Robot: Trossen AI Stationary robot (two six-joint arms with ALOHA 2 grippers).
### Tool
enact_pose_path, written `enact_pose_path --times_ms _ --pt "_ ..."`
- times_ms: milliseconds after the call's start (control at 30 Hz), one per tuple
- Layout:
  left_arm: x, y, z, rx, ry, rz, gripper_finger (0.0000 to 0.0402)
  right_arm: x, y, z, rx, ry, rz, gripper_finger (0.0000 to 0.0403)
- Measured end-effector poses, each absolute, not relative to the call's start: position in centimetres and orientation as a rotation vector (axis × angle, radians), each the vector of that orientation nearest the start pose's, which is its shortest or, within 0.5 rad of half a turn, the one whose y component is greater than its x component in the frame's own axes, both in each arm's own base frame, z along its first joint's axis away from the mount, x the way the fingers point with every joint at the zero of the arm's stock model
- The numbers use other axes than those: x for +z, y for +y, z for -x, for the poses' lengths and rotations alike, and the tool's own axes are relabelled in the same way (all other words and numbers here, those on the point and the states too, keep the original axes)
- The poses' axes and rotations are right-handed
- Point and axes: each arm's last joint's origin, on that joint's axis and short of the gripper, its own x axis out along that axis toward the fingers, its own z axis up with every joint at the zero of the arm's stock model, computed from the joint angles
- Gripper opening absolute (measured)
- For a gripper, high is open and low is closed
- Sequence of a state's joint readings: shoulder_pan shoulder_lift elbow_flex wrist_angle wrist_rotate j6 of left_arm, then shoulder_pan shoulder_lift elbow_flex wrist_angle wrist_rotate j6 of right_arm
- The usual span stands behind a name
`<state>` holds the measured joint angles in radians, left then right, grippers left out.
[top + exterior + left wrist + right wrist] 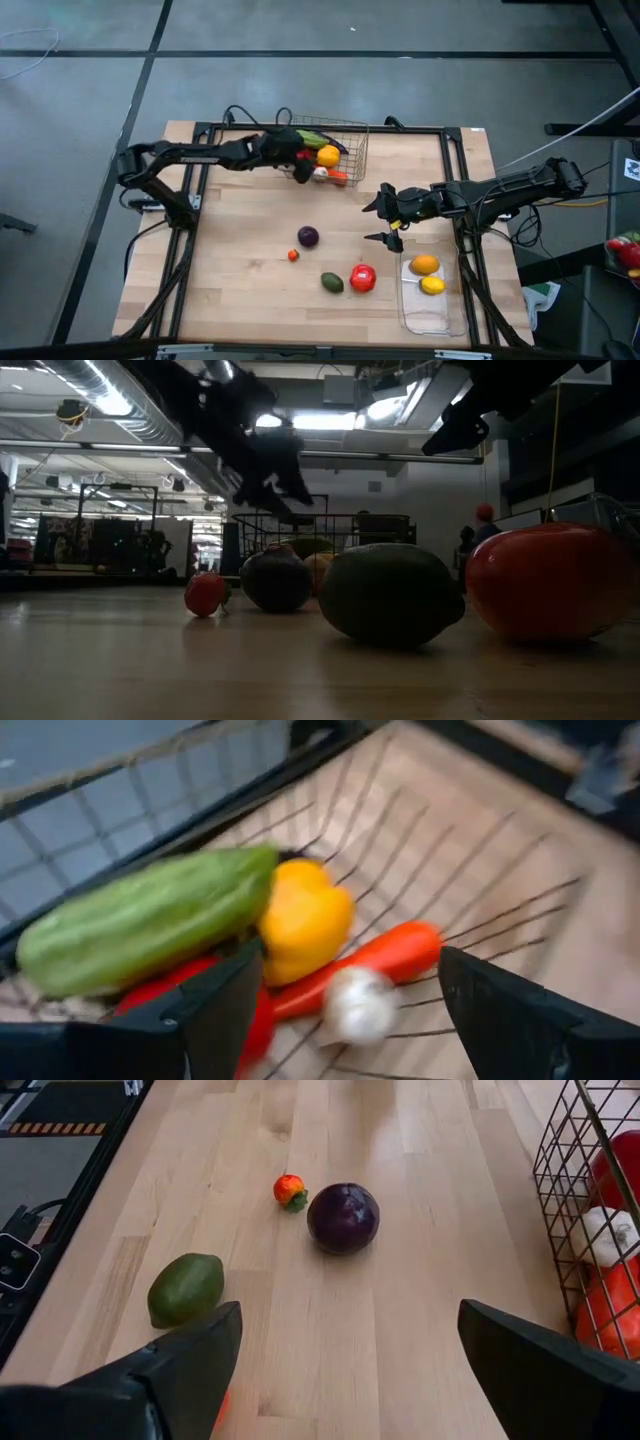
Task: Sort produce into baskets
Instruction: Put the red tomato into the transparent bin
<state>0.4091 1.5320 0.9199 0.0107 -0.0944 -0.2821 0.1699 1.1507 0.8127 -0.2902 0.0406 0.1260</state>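
The left gripper (300, 163), jaws parted and empty, hovers over the wire basket (352, 135) at twelve o'clock, seemingly mid-drop, while the open, empty right gripper (383, 222) should next descend on the purple fruit (308, 236) mid-bench.

- The wire basket (352, 140) stands at the far middle edge of the counter (240, 270).
- In the wire basket lie a cucumber (140, 920), a pepper (305, 918), a carrot (385, 955) and a garlic bulb (360, 1005), packed touching.
- The left hand (300, 165) hangs over the wire basket's near-left corner.
- Nearer than the wire basket, on the open counter: a plum (308, 236), with a small strawberry (293, 255) just beside it.
- Nearer still: an avocado (332, 282) beside a tomato (363, 278).
- The plastic tray (430, 315) lies right of and nearer than the wire basket, holding an orange (425, 264) and a lemon (433, 285).
- The right hand (388, 215) hovers between wire basket and tray.
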Motion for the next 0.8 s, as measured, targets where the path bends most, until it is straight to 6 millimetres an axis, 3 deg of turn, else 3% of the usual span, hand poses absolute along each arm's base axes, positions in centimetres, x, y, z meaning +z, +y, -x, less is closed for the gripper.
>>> enact_pose_path --times_ms 300,467,600,800 --pt "29.5 9.4 -26.4 0.405 0.317 0.329 0.0299 26.3 4.0 -23.8 0.085 0.631 -0.056 0.0367" --pt "31.9 6.3 -23.5 0.344 0.328 0.292 0.0299 26.3 4.0 -23.8 0.085 0.630 -0.053 0.0367" --pt "32.7 4.2 -20.8 0.362 0.287 0.257 0.0299 26.3 4.0 -23.8 0.085 0.631 -0.052 0.0367" --pt "30.9 1.8 -16.1 0.299 0.222 0.239 0.0299 26.3 4.0 -23.8 0.085 0.630 -0.052 0.0367"
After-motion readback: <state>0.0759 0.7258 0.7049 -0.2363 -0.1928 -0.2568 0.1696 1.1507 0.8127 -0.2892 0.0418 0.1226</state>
